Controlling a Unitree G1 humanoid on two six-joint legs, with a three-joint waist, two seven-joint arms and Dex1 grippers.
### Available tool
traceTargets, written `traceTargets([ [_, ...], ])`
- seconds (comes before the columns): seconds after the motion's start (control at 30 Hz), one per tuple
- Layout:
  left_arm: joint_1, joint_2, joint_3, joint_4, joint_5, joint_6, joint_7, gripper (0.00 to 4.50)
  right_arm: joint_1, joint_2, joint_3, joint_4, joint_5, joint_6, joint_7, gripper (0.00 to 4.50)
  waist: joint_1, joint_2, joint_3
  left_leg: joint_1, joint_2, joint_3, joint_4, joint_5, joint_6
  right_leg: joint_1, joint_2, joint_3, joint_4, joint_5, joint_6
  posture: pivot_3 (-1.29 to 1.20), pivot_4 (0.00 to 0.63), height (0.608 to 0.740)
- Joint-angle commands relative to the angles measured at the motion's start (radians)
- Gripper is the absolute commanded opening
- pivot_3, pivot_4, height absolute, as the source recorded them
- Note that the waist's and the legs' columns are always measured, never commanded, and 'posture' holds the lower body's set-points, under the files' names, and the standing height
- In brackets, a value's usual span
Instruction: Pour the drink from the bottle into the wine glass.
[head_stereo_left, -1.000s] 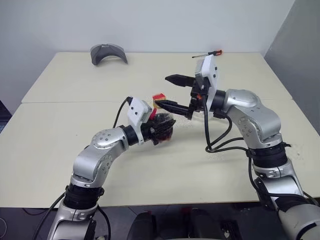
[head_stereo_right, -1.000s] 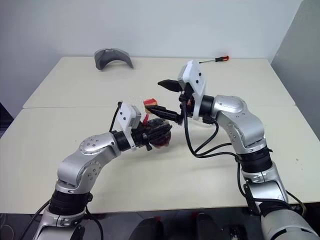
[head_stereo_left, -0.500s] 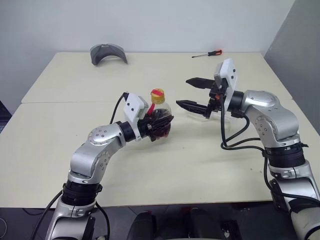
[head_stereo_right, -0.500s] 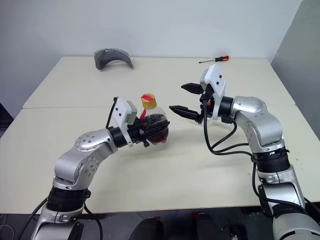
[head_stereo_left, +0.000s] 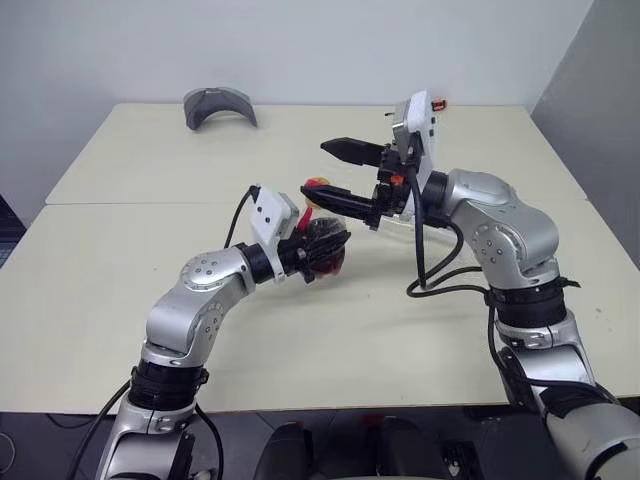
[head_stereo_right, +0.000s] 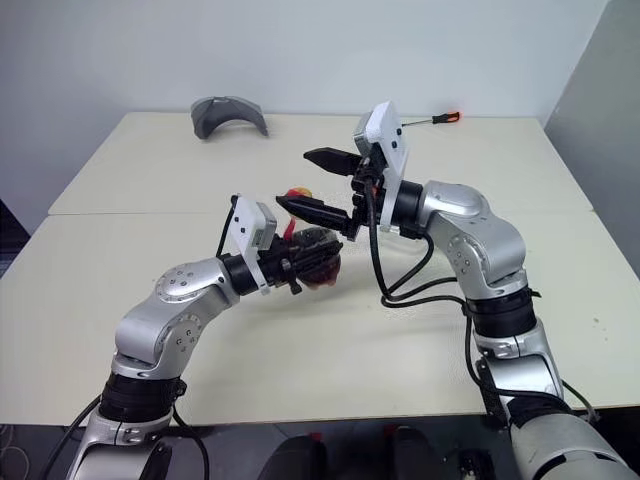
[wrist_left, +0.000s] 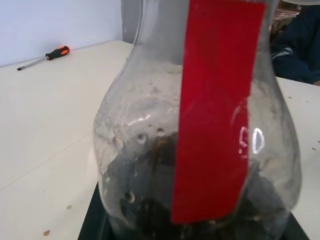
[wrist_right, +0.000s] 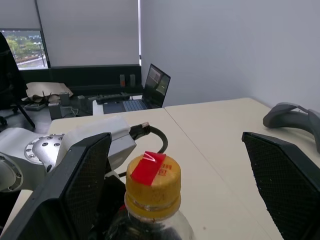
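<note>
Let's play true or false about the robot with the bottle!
1. The left tool is holding the bottle. True.
2. The bottle's cap is already off. False: the yellow cap sits on the neck.
3. The right tool is wide open, one finger on each side of the cap. True.
4. The screwdriver lies right beside the bottle. False: it lies at the table's far edge.
5. The bottle holds clear water. False: the drink is dark brown.

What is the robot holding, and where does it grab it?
The left end effector holds the bottle by its round body. The right end effector is open around the cap, holding nothing.
</note>
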Motion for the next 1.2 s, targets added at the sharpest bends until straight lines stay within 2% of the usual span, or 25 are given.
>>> traceTargets([
  [0.03,-0.021,-0.009,0.005,-0.038,-0.003,-0.023,0.001,1.65,-0.024,0.0,-0.008,0.0,-0.012,-0.03,0.003,4.45,0.0,0.0,0.0,0.0,0.0,0.0,0.0,0.0,0.0,0.0,0.0,0.0,0.0,0.0,0.0,0.0,0.15,0.74],
  [0.17,-0.016,-0.01,0.01,-0.046,-0.01,-0.013,0.003,1.65,-0.018,-0.005,-0.008,0.002,-0.02,-0.034,0.009,4.45,-0.001,0.0,0.0,0.0,0.0,0.0,0.0,0.0,0.0,0.0,0.0,0.0,0.0,0.0,0.0,0.0,0.15,0.74],
  [0.33,-0.026,-0.018,0.022,-0.033,-0.02,-0.014,0.006,1.15,-0.015,-0.008,-0.011,0.001,-0.025,-0.034,0.016,4.5,-0.001,0.0,0.0,0.0,0.0,0.0,0.0,0.0,0.0,0.0,0.0,0.0,0.0,0.0,0.0,0.0,0.15,0.74],
  [0.47,-0.035,-0.022,0.018,-0.022,-0.019,-0.02,-0.002,1.06,-0.014,-0.008,-0.012,-0.005,-0.027,-0.031,0.017,4.5,-0.001,0.0,0.0,0.0,0.0,0.0,0.0,0.0,0.0,0.0,0.0,0.0,0.0,0.0,0.0,0.0,0.15,0.74],
  [1.2,-0.039,-0.02,0.006,-0.019,-0.002,-0.026,-0.009,1.05,-0.003,-0.078,-0.046,-0.005,-0.02,-0.011,0.021,4.5,-0.001,0.0,0.0,0.0,0.0,0.0,0.0,0.0,0.0,0.0,0.0,0.0,0.0,0.0,0.0,0.0,0.15,0.74],
])
